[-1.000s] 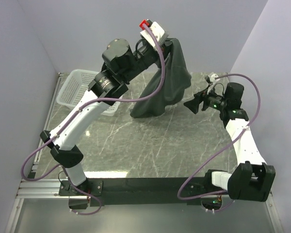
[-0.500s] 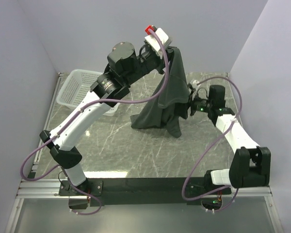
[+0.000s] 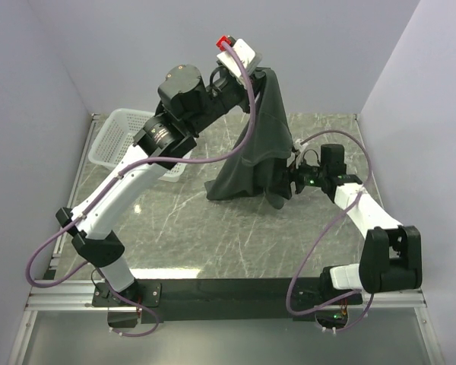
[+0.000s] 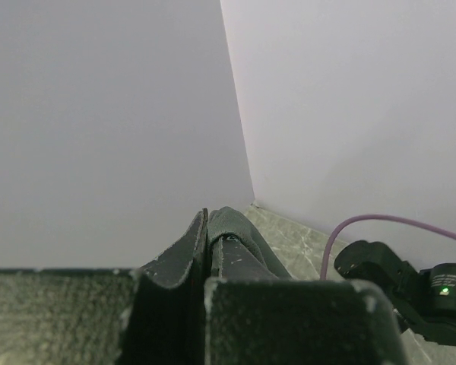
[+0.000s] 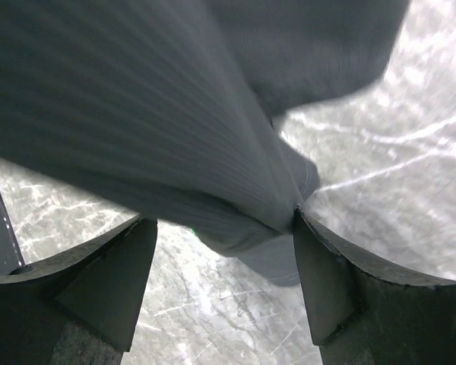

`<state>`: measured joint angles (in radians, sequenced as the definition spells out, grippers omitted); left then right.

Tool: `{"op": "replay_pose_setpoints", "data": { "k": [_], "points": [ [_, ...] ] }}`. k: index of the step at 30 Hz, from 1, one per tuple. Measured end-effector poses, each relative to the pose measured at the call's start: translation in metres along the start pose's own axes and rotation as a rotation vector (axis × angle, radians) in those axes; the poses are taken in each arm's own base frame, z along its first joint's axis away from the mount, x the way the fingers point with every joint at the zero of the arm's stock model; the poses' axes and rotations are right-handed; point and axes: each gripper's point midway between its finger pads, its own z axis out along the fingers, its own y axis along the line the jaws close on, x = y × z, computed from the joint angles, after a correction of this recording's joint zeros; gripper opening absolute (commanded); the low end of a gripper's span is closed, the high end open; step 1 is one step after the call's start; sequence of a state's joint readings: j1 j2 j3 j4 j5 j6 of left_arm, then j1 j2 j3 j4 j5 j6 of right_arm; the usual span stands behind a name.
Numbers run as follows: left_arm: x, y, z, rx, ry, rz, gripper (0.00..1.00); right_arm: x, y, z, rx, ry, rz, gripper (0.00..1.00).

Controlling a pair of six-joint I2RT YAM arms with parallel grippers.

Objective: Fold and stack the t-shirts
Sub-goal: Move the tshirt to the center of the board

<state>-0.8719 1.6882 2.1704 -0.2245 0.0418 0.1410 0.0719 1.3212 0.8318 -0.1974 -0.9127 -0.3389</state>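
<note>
Pressed together high up, the left tool [image 3: 260,70], pinching a bunched edge of the dark grey-green short-sleeved cotton t-shirt [image 3: 254,152]. From the left wrist, just a ridge of cloth clamped between the two pads. Hanging straight below that tool as a long drape, with the bottom folds pooled on the grey marble-patterned surface [image 3: 213,236] beneath it. Cannot tell which edge of the garment sits in the pinch: no neck label or sleeve to make out.

Spread wide, the right tool [image 3: 289,182], low down and pushed in against the hanging cloth from the side. From its own wrist view, a thick fold of the t-shirt running between the open fingers [image 5: 114,281], brushing the one on the right of that view and apart from the other. Not closed on anything yet.

Further out, below and well off to the left of the left tool, a white plastic mesh basket [image 3: 125,141] on the surface. Nothing lies in the part of it in view.

Judged early in the task: garment lifted and dangling, not spread flat, no fold made, nothing stacked. Left to do, most likely: take a second hold with the right tool, open the t-shirt out, lay it flat, fold it, set it on a stack.
</note>
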Motion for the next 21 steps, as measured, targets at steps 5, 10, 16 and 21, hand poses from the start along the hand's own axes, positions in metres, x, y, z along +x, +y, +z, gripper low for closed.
{"op": "replay_pose_setpoints", "data": {
  "k": [5, 10, 16, 21],
  "points": [
    [-0.011, 0.005, -0.007, -0.019, -0.017, 0.006, 0.01, 0.026, -0.012, 0.009, 0.023, 0.078, 0.041, 0.77],
    [-0.022, 0.008, -0.014, -0.029, -0.036, 0.021, 0.01, 0.045, -0.024, 0.016, 0.033, 0.144, 0.056, 0.74],
    [-0.025, 0.009, -0.018, -0.033, -0.040, 0.023, 0.01, 0.043, -0.030, 0.037, -0.023, 0.180, 0.031, 0.73],
    [-0.022, 0.009, -0.019, -0.036, -0.032, 0.024, 0.01, 0.030, -0.025, 0.056, -0.070, 0.181, -0.019, 0.58]
  ]
}}
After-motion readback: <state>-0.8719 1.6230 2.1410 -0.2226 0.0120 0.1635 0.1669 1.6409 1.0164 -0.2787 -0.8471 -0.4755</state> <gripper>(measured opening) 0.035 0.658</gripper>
